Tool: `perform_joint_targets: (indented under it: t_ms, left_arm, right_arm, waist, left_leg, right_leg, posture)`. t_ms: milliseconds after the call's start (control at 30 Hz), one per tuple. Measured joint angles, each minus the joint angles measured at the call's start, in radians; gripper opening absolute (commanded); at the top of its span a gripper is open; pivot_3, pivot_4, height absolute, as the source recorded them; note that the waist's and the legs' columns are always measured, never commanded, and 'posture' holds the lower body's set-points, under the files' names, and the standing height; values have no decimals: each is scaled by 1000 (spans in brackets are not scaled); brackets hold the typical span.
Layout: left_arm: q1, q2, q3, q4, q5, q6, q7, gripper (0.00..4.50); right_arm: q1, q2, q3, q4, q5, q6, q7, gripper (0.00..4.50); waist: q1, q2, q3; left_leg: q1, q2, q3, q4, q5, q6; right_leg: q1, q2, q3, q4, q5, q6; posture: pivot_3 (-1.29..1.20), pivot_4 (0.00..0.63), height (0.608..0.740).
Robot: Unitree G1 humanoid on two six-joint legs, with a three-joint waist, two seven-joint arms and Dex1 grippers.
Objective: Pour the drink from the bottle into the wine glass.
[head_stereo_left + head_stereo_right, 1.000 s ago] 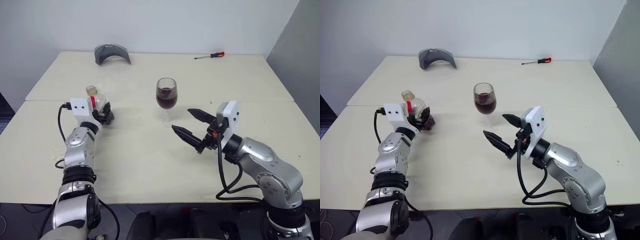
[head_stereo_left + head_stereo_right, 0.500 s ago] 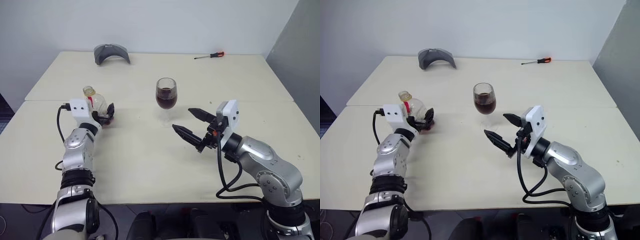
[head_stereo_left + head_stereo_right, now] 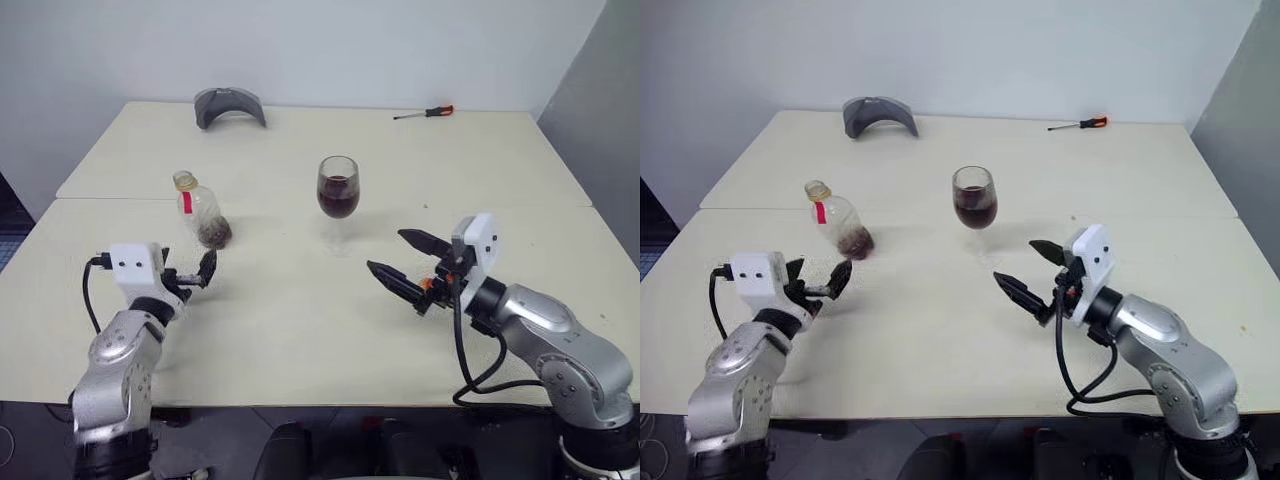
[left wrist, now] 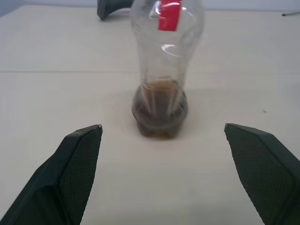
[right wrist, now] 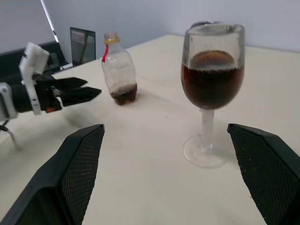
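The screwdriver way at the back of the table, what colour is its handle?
The screwdriver has a red and black handle, seen best in the left eye view.

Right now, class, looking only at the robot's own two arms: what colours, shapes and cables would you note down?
Both arms are rounded silver-grey shells with black joint bands. Each wrist carries a white box, and a black cable loops from it along the arm. The left pincer and right pincer each have two tapered black fingers with cross-hatched pads; orange shows at the right one's base.
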Motion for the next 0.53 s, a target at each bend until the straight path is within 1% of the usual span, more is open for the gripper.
perform_joint_targets:
  t_ms: [100,167,233,300,400,533]
  left_arm:
    - [70,-16,-1,-143,-37,83,30,4482]
    - [109,-27,-8,-236,-50,133,63,4482]
    - [118,-34,-19,-284,-47,164,93,4482]
    - [119,-49,-53,-314,-24,183,137,4482]
    - [131,-78,-109,-326,23,183,178,4482]
    - [172,-108,-155,-326,78,156,200,4482]
  right_arm:
    - [53,-6,-31,-20,-28,-8,-30,4500]
    - [107,7,-33,-35,-98,-13,-105,4500]
    - [144,37,-31,-47,-164,-17,-178,4500]
    - [185,82,3,-73,-256,-24,-276,4500]
    - [244,128,79,-82,-389,-43,-384,4500]
    - [279,194,94,-68,-500,-56,-480,4500]
  waist:
    - [0,0,0]
    - [0,0,0]
    - [0,1,-1]
    - [0,2,-2]
    - [0,2,-3]
    - [0,2,-3]
  left_leg:
    - [0,0,-1,0,0,0]
    - [1,0,0,-1,0,0]
    - [1,0,0,-1,0,0]
    - [1,0,0,-1,0,0]
    - [1,0,1,-1,1,-2]
    - [1,0,0,-2,2,-4]
  right_leg:
    - [0,0,0,0,0,0]
    - [0,0,0,0,0,0]
    - [1,1,0,0,0,0]
    - [1,1,1,0,0,0]
    - [0,1,1,0,0,0]
    - [0,2,1,0,0,0]
  posture:
    - [0,150,740]
    - [0,150,740]
    - [0,150,740]
    - [0,150,740]
    - [0,150,740]
    - [0,150,740]
